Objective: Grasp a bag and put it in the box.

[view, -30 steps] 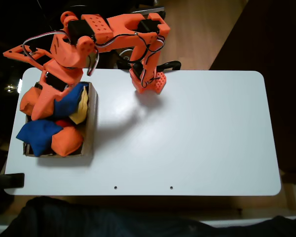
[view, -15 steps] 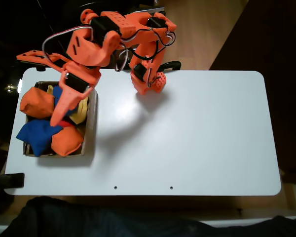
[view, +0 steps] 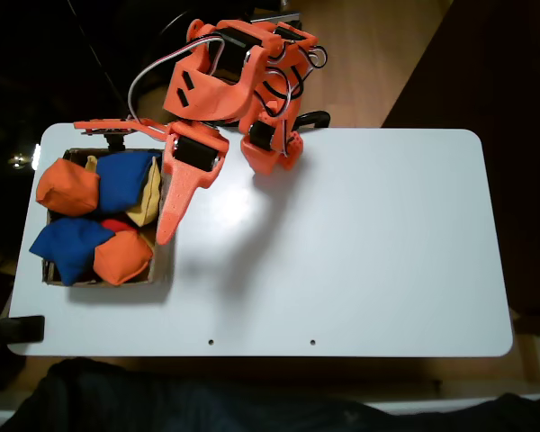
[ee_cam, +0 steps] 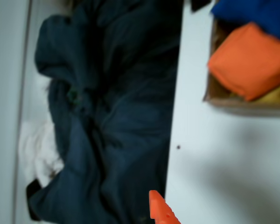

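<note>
**Inspector A:** Where did the soft orange fabric beanbag (view: 67,191) lie?

**Inspector B:** At the far left of the shallow brown cardboard box (view: 166,261), in the fixed view, beside blue beanbags (view: 69,247) and a second orange one (view: 122,256).

**Inspector A:** And the orange two-finger gripper (view: 166,229)?

**Inspector B:** Above the box's right wall, carrying nothing. It stood fully open.

**Inspector A:** The step?

**Inspector B:** Delivery appeared complete. The next move called for clearing the arm away from the box; the white table (view: 360,243) held no further bag.

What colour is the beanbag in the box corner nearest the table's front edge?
Orange beanbag, seen best in the fixed view.
</note>
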